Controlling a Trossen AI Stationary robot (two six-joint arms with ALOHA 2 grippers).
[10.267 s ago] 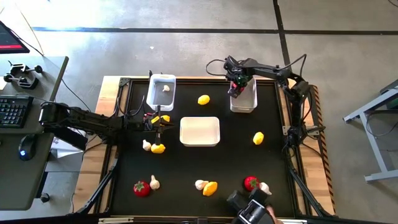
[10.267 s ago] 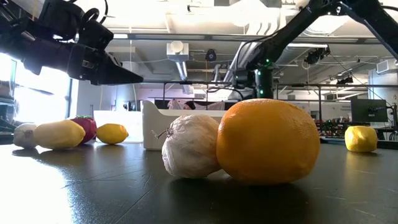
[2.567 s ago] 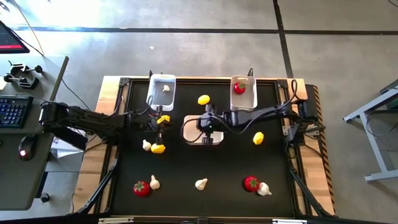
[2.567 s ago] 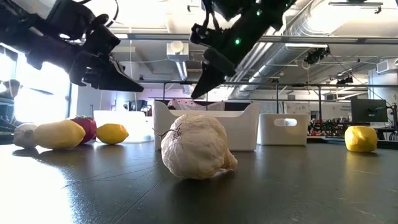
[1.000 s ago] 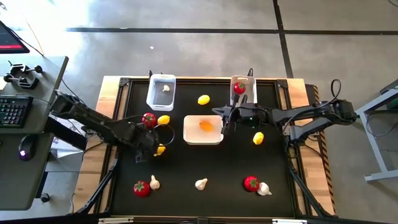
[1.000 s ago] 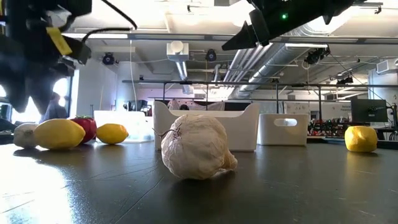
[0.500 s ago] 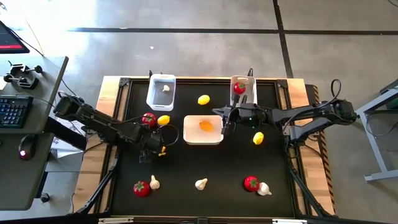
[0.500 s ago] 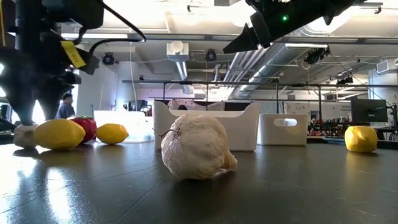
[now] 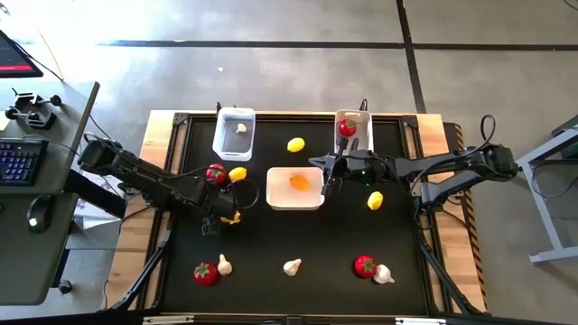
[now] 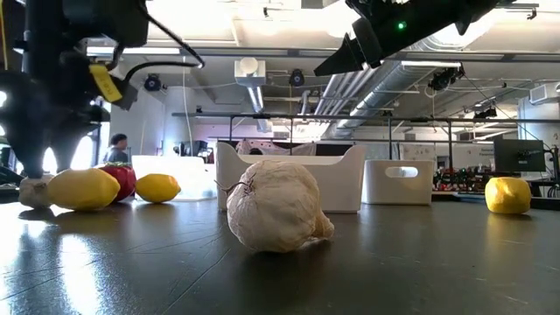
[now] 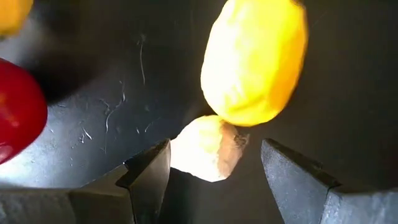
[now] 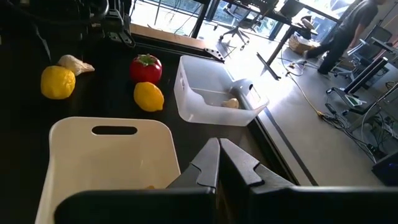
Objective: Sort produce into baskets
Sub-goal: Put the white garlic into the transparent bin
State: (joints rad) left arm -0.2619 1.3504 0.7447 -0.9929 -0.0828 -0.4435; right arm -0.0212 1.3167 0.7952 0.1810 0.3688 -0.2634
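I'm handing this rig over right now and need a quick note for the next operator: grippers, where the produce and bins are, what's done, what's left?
Left gripper: open, down over a garlic bulb that lies against a lemon; nothing gripped.
Right gripper: shut, empty, hovering at the edge of the wide middle bin.
Done: one garlic in the far-left bin, one tomato in the far-right bin, one orange piece in the wide bin.
Left on the table: four lemons, three tomatoes and four garlic bulbs, counting the one under the left gripper.
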